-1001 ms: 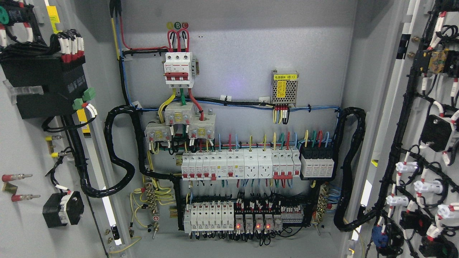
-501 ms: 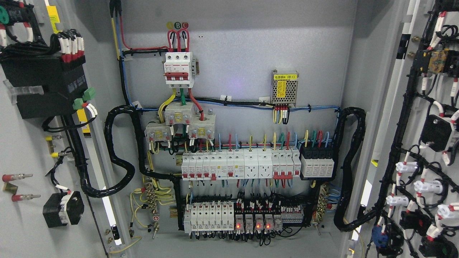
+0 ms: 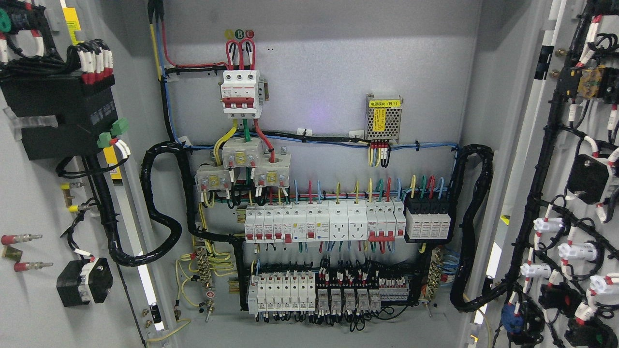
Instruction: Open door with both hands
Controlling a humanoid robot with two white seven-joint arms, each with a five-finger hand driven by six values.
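The grey electrical cabinet stands with both doors swung wide. The left door (image 3: 29, 203) shows its inner face with a black module and wiring. The right door (image 3: 546, 145) shows its inner face with black cable bundles and white connectors. Between them the back panel (image 3: 329, 72) carries a red-and-white main breaker (image 3: 240, 93), two rows of small breakers (image 3: 324, 221) and a mesh power supply (image 3: 384, 116). No robot hand or arm appears in the head view.
Thick black conduit loops hang at the left (image 3: 154, 212) and right (image 3: 471, 227) of the panel. Yellow ground wires (image 3: 198, 275) sit at the lower left. The cabinet floor (image 3: 309, 336) lies along the bottom edge.
The red indicator lights on the lower relay row have gone dark. The left door has shifted very slightly left. Nothing else moved.
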